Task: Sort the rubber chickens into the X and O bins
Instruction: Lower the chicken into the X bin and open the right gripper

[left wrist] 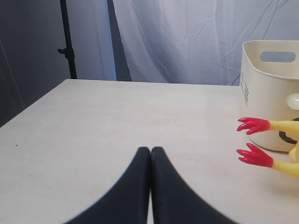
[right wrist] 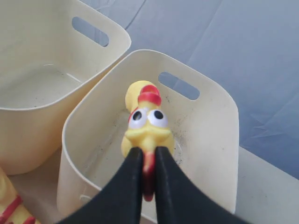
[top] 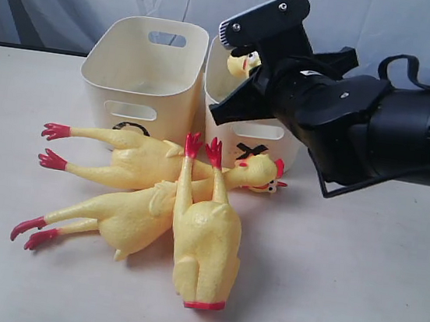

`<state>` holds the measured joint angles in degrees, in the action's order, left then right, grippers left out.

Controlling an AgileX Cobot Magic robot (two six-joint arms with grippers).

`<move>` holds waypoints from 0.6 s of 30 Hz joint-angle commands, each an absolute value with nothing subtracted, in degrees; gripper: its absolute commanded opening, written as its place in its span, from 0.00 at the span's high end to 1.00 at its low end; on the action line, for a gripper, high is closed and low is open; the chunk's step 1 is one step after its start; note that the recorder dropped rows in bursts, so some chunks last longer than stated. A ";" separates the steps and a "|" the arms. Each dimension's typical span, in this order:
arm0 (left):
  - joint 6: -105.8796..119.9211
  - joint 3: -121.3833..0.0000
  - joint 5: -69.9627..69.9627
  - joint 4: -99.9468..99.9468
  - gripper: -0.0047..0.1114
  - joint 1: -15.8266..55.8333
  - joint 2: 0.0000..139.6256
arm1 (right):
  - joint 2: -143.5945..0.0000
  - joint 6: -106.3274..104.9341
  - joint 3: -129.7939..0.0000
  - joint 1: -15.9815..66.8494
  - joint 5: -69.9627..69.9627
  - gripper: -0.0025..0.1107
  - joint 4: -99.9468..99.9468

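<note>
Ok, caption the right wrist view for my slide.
Right pincer holding a rubber chicken just below its beak, over the X bin.

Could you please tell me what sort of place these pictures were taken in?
Most likely a staged robot test bench, not a home: a plain pale table, a draped cloth backdrop with a black stand, and toy rubber chickens beside two marked bins.

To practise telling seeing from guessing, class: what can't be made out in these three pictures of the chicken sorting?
- Exterior view: the small chicken shows only its head; the right arm hides the rest.
- Exterior view: the O mark is mostly covered by a lying chicken.
- Left wrist view: two red feet show; the picture's edge cuts off their chicken.
</note>
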<state>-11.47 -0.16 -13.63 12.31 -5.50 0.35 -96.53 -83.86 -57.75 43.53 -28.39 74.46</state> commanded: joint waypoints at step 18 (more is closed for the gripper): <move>-11.53 0.00 -13.65 12.68 0.96 -5.54 0.00 | -98.00 -83.74 -58.62 43.34 -33.25 0.43 76.27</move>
